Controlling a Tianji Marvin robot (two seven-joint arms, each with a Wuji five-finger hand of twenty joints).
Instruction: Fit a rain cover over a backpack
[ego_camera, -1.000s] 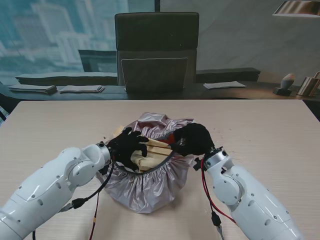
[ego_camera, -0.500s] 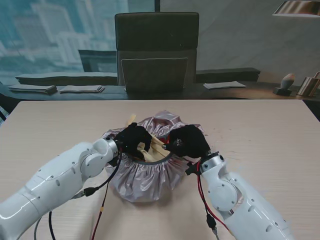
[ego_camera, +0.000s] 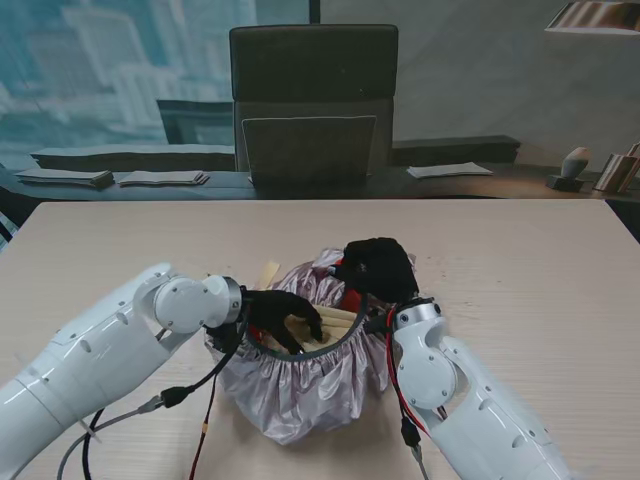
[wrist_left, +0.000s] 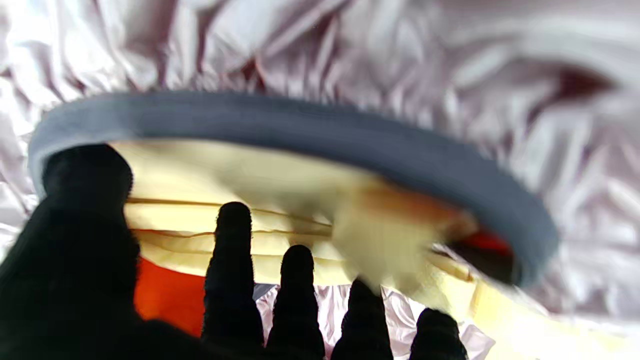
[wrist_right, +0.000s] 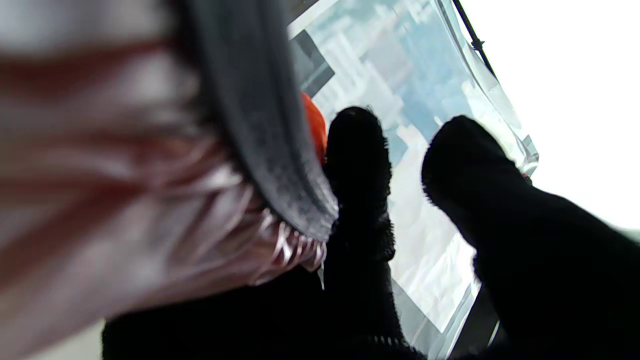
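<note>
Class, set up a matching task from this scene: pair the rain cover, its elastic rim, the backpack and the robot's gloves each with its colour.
Things:
1. shiny crinkled rain cover
2. elastic rim of the cover
3. fabric backpack inside the cover
4. knitted gloves on the left hand and the right hand

Colours:
A. black
B. cream and orange
C. silvery pink
D. grey

Pairs: 1-C, 2-D, 3-B, 4-A

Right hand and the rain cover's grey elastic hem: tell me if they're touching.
Touching. In the right wrist view the grey elastic hem lies against a black finger of the right hand, with the rain cover gathered over the palm.
</note>
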